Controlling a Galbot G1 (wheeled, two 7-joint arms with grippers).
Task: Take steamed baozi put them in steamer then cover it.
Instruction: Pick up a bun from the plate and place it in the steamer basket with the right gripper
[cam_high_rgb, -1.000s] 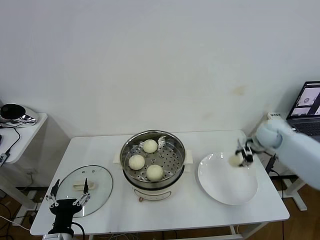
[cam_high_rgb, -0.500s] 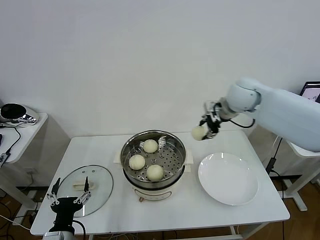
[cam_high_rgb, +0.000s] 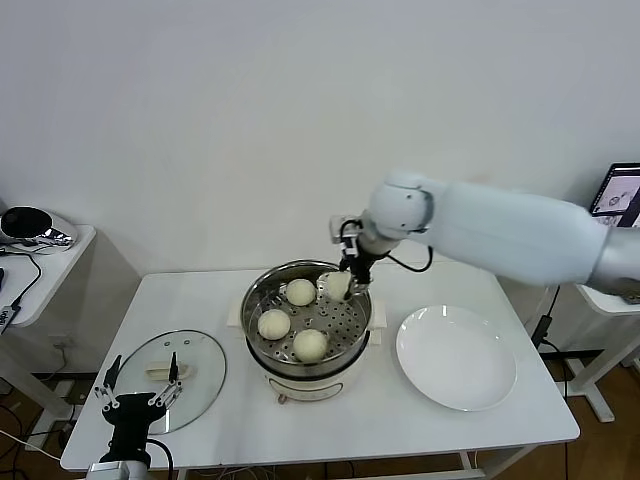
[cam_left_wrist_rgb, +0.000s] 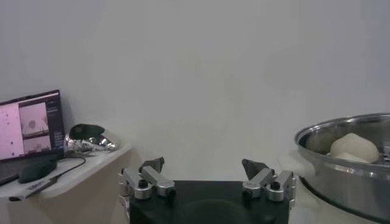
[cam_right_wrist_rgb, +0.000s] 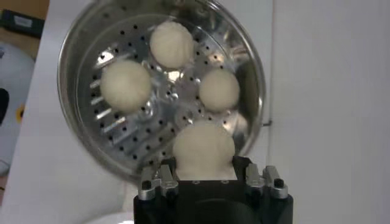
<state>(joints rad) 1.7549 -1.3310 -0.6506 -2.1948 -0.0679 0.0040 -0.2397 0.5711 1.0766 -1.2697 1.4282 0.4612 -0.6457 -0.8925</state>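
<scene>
Almost done: three steamed baozi (cam_high_rgb: 300, 292) already in steamer (cam_high_rgb: 258, 300). Fourth baozi (cam_high_rgb: 335, 286) pinched in right gripper (cam_high_rgb: 347, 272) over tray. Still to drop, then fetch glass cover (cam_high_rgb: 195, 362) beside wide-open left gripper (cam_high_rgb: 135, 398).

right gripper (cam_high_rgb: 340, 283) carried fourth baozi (cam_high_rgb: 335, 286) from plate (cam_high_rgb: 456, 358) over steamer (cam_high_rgb: 306, 318)

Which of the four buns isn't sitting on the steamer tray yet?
The baozi gripped in the right end effector, held over the back right part of the steamer. The other three buns lie loose on the perforated tray.
</scene>
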